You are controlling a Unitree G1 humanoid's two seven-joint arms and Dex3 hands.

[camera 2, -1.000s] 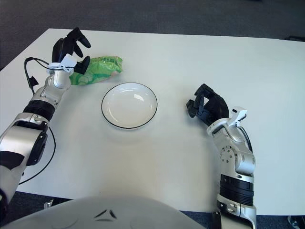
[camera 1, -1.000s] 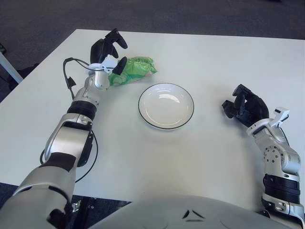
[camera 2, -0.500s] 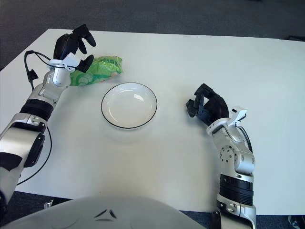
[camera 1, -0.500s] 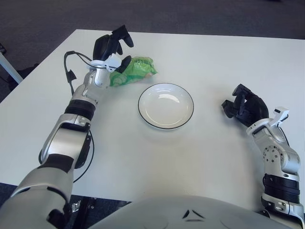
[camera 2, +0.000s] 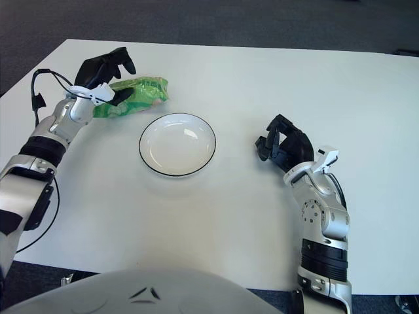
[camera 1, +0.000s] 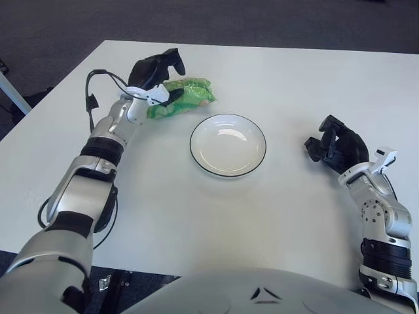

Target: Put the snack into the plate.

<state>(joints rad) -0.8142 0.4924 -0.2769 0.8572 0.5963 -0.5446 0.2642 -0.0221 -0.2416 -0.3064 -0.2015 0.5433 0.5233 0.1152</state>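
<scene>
Two robot arms reach over a white table (camera 1: pixel 216 216), seen from the robot's head looking down. Left hand (camera 1: pixel 157 69) is at the far left of the table, over the left end of the snack (camera 1: pixel 183 95), a crinkled green bag w/ a bit of pale print at its right end. The hand's black fingers (camera 1: pixel 175 60) arch over the top of the bag, and one digit hovers over the left part of the bag, w/o the fingers being closed round it. There is no grip yet; the bag lies on the table surface, not lifted. A black cable (camera 1: pixel 91 98) loops beside the left forearm near the wrist.

The plate (camera 1: pixel 228 145) is a round white dish w/ a thin dark rim, approx. mid-table, nothing in it. The snack sits just beyond the plate's upper-left edge, near it but not touching, and wholly outside it.

Right hand (camera 2: pixel 283 142) rests idle at the right side of the table, well apart from the plate, w/ black fingers curled inward into a loose fist and holding nothing. Its silver forearm runs back toward the lower right corner.

Beyond the table's far edge is dark grey floor (camera 1: pixel 196 19). The robot's pale grey chest (camera 1: pixel 262 294) shows at the bottom centre.
</scene>
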